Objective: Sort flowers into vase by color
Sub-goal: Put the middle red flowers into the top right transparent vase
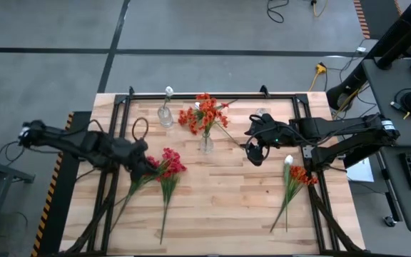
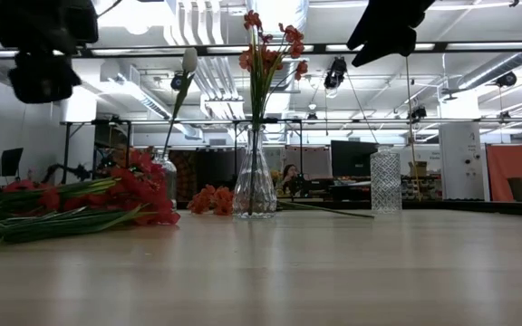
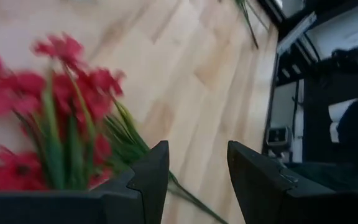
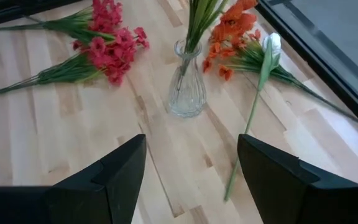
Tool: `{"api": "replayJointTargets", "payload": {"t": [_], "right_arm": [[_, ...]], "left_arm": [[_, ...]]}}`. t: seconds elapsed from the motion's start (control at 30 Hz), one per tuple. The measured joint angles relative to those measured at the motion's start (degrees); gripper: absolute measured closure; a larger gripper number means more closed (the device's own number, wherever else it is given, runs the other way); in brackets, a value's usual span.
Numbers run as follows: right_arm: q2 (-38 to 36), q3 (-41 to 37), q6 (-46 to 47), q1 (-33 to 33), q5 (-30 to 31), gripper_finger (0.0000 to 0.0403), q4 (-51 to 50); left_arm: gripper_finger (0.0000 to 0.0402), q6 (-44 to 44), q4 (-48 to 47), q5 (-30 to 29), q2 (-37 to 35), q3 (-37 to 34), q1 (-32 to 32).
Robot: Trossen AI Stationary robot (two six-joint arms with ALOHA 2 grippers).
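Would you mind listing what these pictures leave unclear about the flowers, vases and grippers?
- Red flowers: in the left wrist view, blurred and cut off by the picture's edge; their count is unclear.
- Left gripper: from above, its dark body hides what lies beneath it.
- Ribbed vase: in the low view, clear enough to show that nothing stands in it.
- Right gripper: open, empty; its fingertips are in plain view.

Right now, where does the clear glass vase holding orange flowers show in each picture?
High view: clear glass vase holding orange flowers, mid-picture.
Low view: centre, standing upright.
Left wrist view: not in it.
Right wrist view: ahead, beside the red flower sprays.
Shared landmark: those red flower sprays, lying on the wooden table.
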Motion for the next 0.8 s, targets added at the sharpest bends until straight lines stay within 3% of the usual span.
{"api": "replayJointTargets", "payload": {"t": [0.17,0.4,0.6,0.8], "right_arm": [[0.0,0.8,2.5,0.0,0.0,0.0158,-2.9],[0.1,0.8,9.5,0.4,-1.0,0.0158,-12.2],[0.1,-1.5,15.4,3.0,-1.1,0.0158,-15.5],[0.2,-4.1,18.5,6.6,-0.9,0.0158,-12.2]], "left_arm": [[0.0255,-8.5,-1.4,-6.3,3.7,1.1,-10.2],[0.0255,-15.9,-1.3,-8.2,11.6,2.4,-18.6],[0.0255,-24.4,-7.1,-8.2,19.2,3.5,-20.2],[0.0255,-24.8,-19.0,-9.6,28.5,7.7,-19.8]]}}
